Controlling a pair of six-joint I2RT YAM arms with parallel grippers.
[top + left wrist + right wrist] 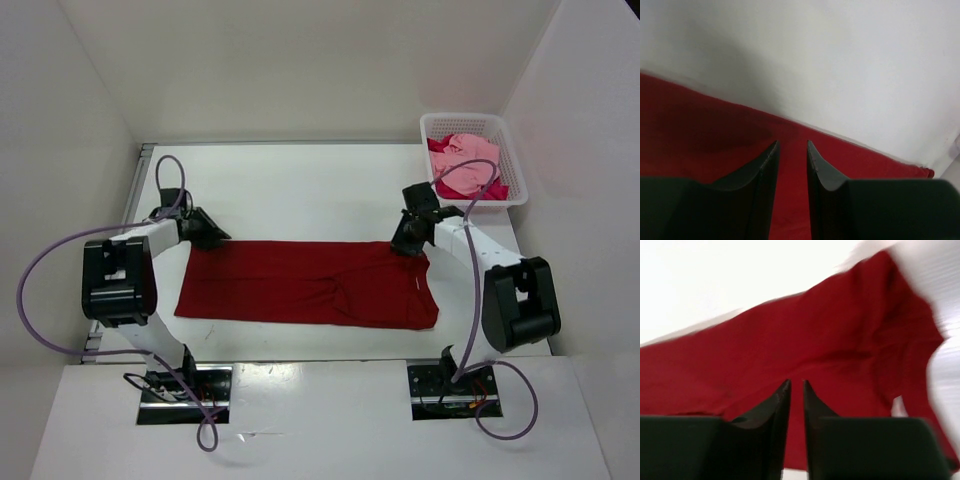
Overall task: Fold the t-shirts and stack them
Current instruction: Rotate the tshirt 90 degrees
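Note:
The dark red t-shirt [310,283] lies flat on the white table as a long folded strip across the middle. My left gripper [207,232] hovers at its far left corner; in the left wrist view [792,145] the jaws stand a narrow gap apart over the red cloth [700,135], with nothing between them. My right gripper [408,243] is at the shirt's far right corner; in the right wrist view [796,384] the jaws are only slightly apart above the cloth [840,335], empty. The light pink shirt [466,152] and the crimson-magenta shirt [487,189] lie bunched in the basket.
The white mesh basket [508,150] stands at the far right corner of the table. White walls close in the table at the back and on both sides. The arm bases [185,385] sit at the near edge.

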